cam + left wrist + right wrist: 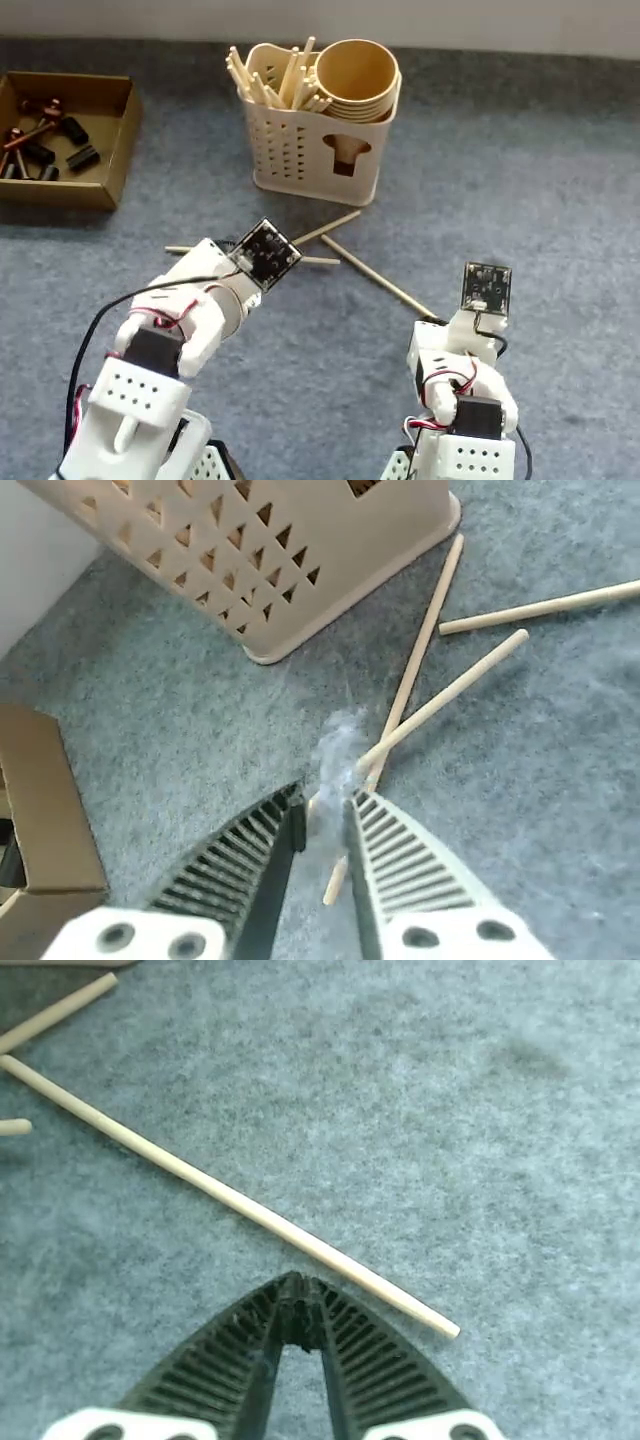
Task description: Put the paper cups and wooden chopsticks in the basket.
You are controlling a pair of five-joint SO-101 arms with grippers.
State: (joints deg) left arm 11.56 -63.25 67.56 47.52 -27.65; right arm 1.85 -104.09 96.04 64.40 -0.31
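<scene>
My left tool [327,802] hangs low over the tabletop [560,180] with its jaws a narrow gap apart, clamped on nothing. The first chopstick [413,665] lies flat under that gap: one end shows between the fingers and the rest runs out past the tips toward the basket's [315,150] near corner. The second chopstick [450,694] has its end just beside the tips, touching or crossing the first there, and angles away from the tool.

My right tool [298,1305] has its jaws together and holds nothing. The third chopstick [230,1196] lies on the tabletop just ahead of its tips, running across its line, apart from the fingers.

The basket stands beyond the left tool, near but not touching. It already holds the stacked cups [358,75] and a bundle of chopsticks [265,85]. A cardboard box [60,193] sits well off to the left tool's outer side. Open tabletop lies around the right tool and between the two tools, apart from the loose chopsticks.

The left arm [180,330] stretches forward and inward toward the basket, its wrist tipped down. The right arm [460,370] is drawn in closer to its base, with its tool pointing down at the tabletop.
</scene>
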